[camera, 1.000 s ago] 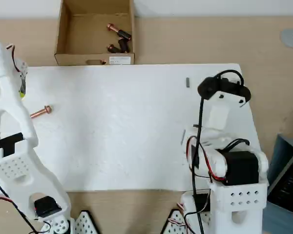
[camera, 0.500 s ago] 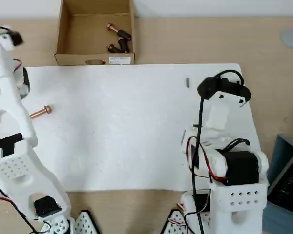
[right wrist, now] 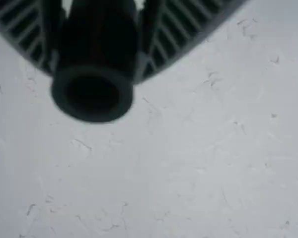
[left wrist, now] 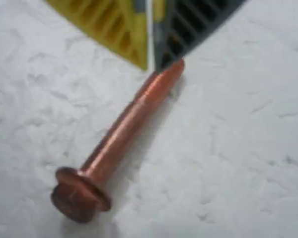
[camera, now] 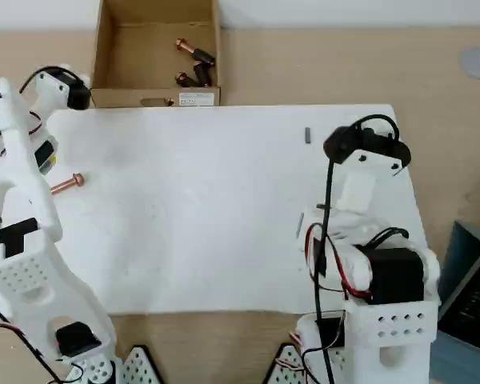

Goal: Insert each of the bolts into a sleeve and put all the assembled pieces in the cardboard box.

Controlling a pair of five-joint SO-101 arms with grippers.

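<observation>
Saw the copper flanged bolt (left wrist: pixel 124 134) flat on the white foam sheet (left wrist: pixel 238 158), the left gripper (left wrist: pixel 150 62) pinched empty at its tip. Saw the dark tubular sleeve (right wrist: pixel 92 94) clamped in the right gripper (right wrist: pixel 99 29). Needed, by judgement, to open wide and straddle the shank squarely before closing.

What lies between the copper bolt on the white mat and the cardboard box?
Nothing but bare mat lies between the bolt and the box, as the high view shows.
</observation>
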